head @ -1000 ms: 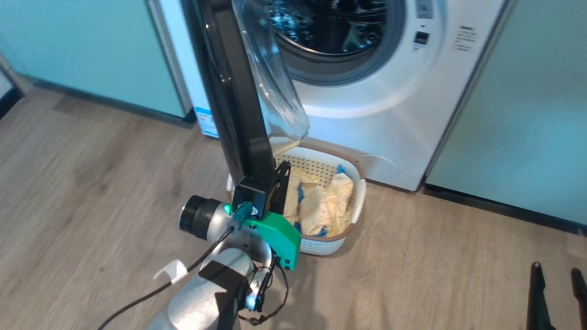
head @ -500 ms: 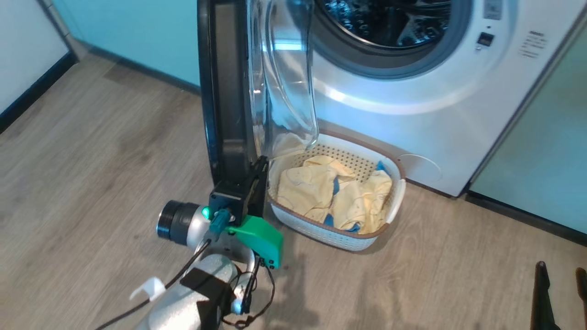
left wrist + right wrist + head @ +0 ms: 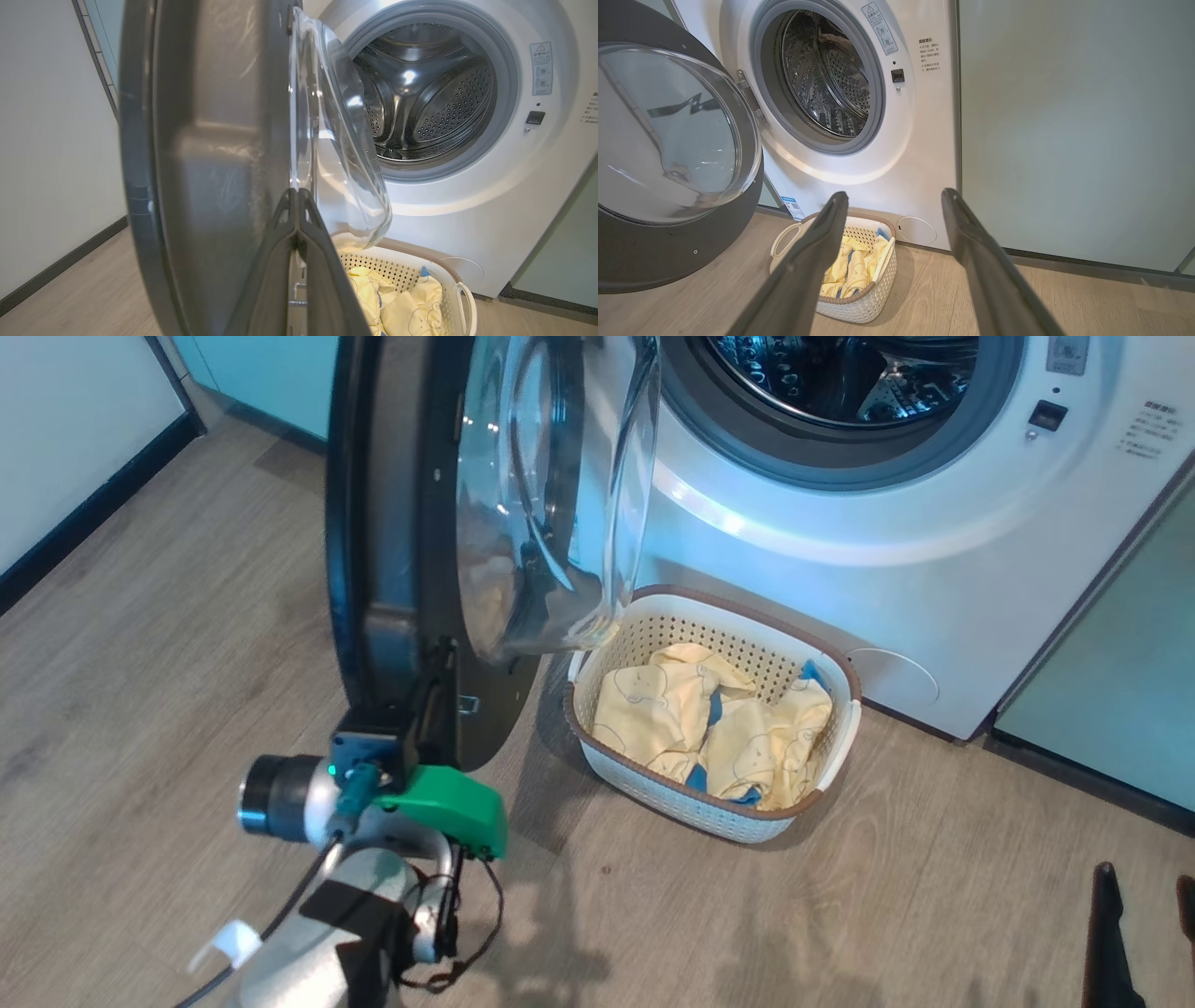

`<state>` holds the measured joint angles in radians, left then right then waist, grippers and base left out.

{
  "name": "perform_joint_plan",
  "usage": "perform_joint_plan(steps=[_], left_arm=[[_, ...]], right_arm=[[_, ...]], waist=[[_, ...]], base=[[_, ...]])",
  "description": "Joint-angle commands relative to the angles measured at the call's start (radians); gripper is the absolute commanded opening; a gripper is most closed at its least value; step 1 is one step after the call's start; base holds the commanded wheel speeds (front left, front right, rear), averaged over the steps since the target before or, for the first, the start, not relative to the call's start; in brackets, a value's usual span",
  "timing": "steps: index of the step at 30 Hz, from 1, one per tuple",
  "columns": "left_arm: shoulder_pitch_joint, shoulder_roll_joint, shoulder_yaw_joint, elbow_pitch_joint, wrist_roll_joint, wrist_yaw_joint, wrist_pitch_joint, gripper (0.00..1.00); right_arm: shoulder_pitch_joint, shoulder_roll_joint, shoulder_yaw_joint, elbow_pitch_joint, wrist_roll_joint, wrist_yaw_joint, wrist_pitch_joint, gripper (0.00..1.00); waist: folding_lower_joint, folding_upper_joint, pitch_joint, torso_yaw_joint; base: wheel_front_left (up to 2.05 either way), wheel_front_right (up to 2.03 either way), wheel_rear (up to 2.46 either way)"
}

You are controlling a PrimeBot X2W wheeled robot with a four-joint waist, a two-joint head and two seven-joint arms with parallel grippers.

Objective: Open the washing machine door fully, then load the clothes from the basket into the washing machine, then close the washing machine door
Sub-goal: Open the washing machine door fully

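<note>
Head view: I list the washing machine door (image 3: 392, 523), a wide glossy black rim around a bulging clear glass bowl, swung out from the white washing machine (image 3: 840, 551) and standing nearly edge-on to me. The left gripper (image 3: 441, 663), jaws pressed together on the rim's thin edge, lies close against the rim's inner face near the door's lower edge. The basket (image 3: 747, 649), cream perforated plastic with a brown rim, sits on the wood floor (image 3: 140, 644) just in front of the machine, below the glass bowl. In it lie the clothes (image 3: 653, 709), pale yellow with faint bear outlines and blue trim. The right gripper (image 3: 1146, 905) is at the lower right, well apart from the basket. Left wrist view: the two fingers (image 3: 327, 280) meet in one dark wedge over the seam between rim and glass. Past them are the steel drum (image 3: 420, 107), the grey gasket (image 3: 507, 107) and a warning sticker (image 3: 542, 65) with a triangle sign, its print too small for me to read. Right wrist view: jaws wide and empty, the basket seen between them. A small blue sticker (image 3: 791, 207) sits low on the machine's side and a block of printed lines (image 3: 929, 53) beside the opening, neither legible to me. A pale green cabinet (image 3: 1064, 130) stands to the right
</note>
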<state>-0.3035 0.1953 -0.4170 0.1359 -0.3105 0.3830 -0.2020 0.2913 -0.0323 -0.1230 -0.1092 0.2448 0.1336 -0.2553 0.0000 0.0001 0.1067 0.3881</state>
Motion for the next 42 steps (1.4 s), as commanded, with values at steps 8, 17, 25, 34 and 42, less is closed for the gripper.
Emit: perform_joint_plan(steps=[8, 17, 25, 34, 42], left_arm=[[-0.014, 0.067, 0.109, -0.016, -0.018, 0.018, -0.037, 0.0], [-0.008, 0.114, 0.195, 0.022, -0.041, 0.01, -0.055, 0.0], [-0.018, 0.141, 0.272, 0.081, -0.059, -0.029, -0.059, 0.0], [-0.051, 0.144, 0.374, 0.135, -0.036, -0.099, -0.06, 0.0], [-0.095, 0.14, 0.431, 0.206, -0.002, -0.137, -0.06, 0.0]], right_arm=[[-0.05, -0.018, 0.021, -0.032, -0.01, -0.003, -0.006, 1.0], [-0.049, -0.018, 0.02, -0.031, -0.012, -0.003, -0.006, 1.0], [-0.048, -0.02, 0.021, -0.037, -0.017, -0.003, -0.006, 1.0], [-0.054, -0.045, 0.017, -0.048, -0.025, -0.003, -0.006, 1.0], [-0.059, -0.07, -0.002, -0.063, -0.04, -0.003, -0.006, 1.0]], waist=[[0.0, -0.0001, -0.001, -0.003], [0.0, -0.0001, 0.004, -0.021], [0.0, -0.0001, 0.023, -0.032], [0.0, -0.0001, 0.069, -0.036], [0.0, -0.0001, 0.112, -0.034]], base=[[0.0, 0.0, 0.0], [0.0, 0.0, 0.0], [0.0, 0.0, 0.0], [0.0, 0.0, 0.0], [0.0, 0.0, 0.0]])
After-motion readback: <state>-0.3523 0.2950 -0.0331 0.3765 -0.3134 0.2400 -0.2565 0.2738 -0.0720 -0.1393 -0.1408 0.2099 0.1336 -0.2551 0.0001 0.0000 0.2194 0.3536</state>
